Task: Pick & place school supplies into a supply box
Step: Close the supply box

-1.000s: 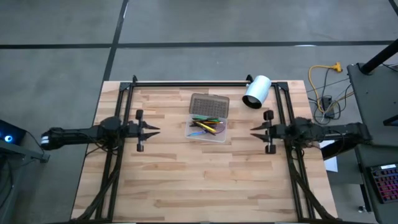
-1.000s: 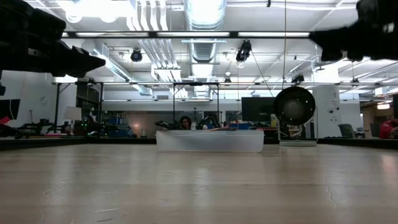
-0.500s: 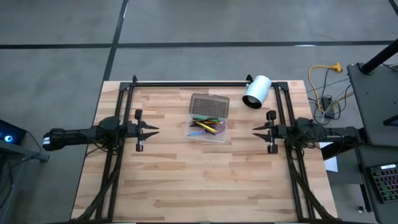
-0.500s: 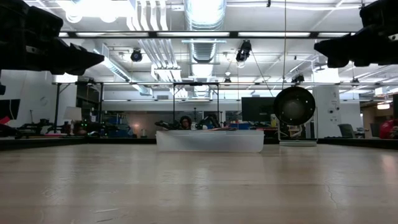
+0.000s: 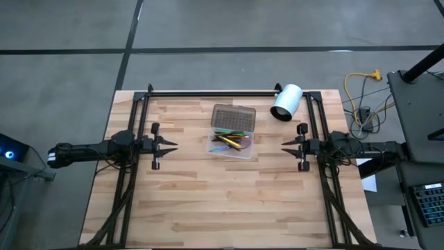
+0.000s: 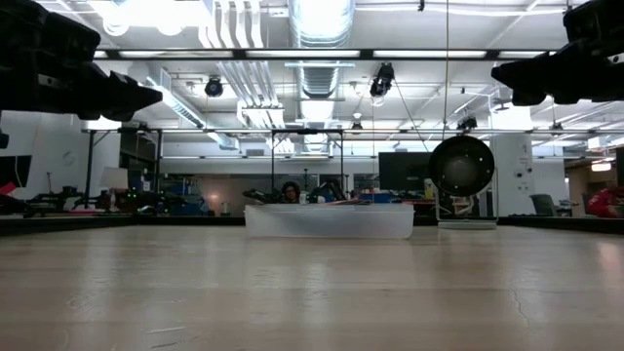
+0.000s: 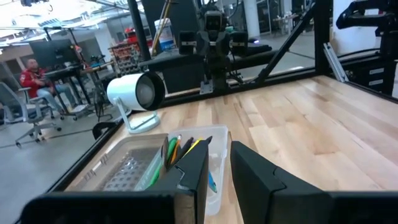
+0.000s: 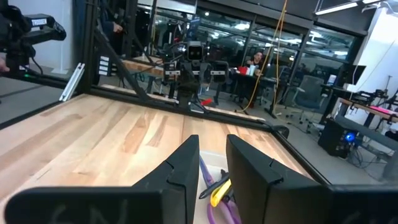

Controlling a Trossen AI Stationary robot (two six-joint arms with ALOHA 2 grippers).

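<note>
The supply box (image 5: 232,147) is a clear tray in the middle of the table. Its grey lid (image 5: 233,118) is swung open and lies flat on the far side. The school supplies (image 5: 229,139), coloured pencils and pens, lie inside the tray. Purple scissor handles (image 8: 214,202) show at its right end. My left gripper (image 5: 175,145) hovers level at the table's left, well short of the box. It points at the box with a narrow gap between its fingers and nothing in it. My right gripper (image 5: 282,146) mirrors it at the table's right, slightly open with nothing between its fingers.
A white lamp stands on its base at the far right, beyond the right gripper. A black frame (image 5: 208,92) runs along the far edge and down both sides. Bare wood stretches in front of the box (image 6: 330,220). People sit in the room behind.
My right gripper has drawn back a little toward the table's right edge and sunk slightly, coming level, and has since kept still. The box and the supplies have not moved.
</note>
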